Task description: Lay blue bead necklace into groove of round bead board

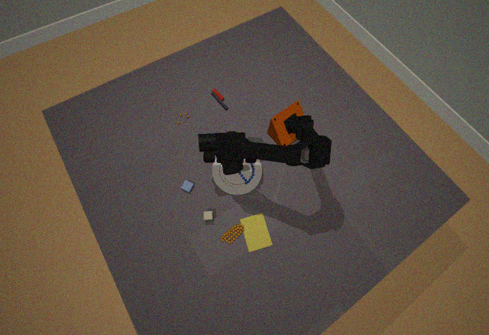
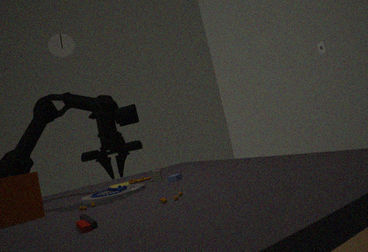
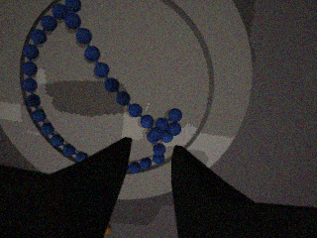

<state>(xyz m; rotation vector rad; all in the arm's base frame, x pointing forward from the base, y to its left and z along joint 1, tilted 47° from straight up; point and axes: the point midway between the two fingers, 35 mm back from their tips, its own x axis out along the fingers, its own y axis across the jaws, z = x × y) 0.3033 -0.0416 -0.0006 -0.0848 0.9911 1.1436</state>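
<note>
The gripper (image 2: pixel 116 174) hung above the round bead board (image 1: pixel 221 179), its jaws drawn most of the way together with a narrow gap between them and nothing in it. The blue bead necklace (image 3: pixel 101 69) lay on the board below. Along the left side the beads sat in the groove (image 3: pixel 210 74), but a run of them cut straight across the middle, and a small clump (image 3: pixel 163 128) was piled near the lower rim, just ahead of the fingertips. The strand looked limp and light, likely to sag and roll wherever it was lifted. I judged the clump, or the straight run beside it, the sensible place to pinch.
</note>
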